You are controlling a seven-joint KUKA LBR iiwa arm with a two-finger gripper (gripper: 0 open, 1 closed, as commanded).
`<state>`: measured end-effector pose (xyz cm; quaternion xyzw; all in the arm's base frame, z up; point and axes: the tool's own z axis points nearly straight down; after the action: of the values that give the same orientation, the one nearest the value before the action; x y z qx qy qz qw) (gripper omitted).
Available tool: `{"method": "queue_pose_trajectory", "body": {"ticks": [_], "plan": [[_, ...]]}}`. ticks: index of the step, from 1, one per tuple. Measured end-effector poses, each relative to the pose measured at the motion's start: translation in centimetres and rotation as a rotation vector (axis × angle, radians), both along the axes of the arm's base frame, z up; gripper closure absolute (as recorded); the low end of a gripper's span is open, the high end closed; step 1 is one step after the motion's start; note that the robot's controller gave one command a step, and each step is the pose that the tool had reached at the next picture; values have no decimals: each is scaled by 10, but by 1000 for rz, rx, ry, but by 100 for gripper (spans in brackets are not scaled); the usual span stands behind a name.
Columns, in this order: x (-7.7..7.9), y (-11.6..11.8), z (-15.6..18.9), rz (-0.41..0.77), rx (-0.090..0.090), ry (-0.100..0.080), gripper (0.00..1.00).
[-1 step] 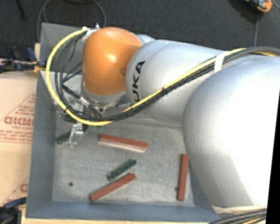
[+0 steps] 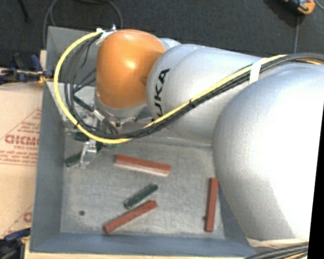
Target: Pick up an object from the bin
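Gripper (image 2: 88, 151): is hanging near the bin (image 2: 47, 188) wall at view's left, grasp impossible to tell. Pale red stick (image 2: 142, 165): is lying just rightward, long axis pointing at it.

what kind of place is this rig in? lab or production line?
Most likely a robotics lab's bin-picking test cell: a KUKA arm with loose cabling reaches into a grey metal bin holding just three reddish-brown bars and some dark green sticks, not production parts.

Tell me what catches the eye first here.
The silver arm with its orange cover spans the bin's upper half, its gripper low near the left wall. On the floor lie a pale red stick, a dark green stick below it, a reddish-brown stick in front, another at right.
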<state>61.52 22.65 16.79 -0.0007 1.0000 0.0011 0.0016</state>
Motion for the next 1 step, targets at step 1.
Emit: {"method": "queue_pose_trajectory", "body": {"ticks": [1], "plan": [[2, -8, -89, 127, 3, -6, 100]]}}
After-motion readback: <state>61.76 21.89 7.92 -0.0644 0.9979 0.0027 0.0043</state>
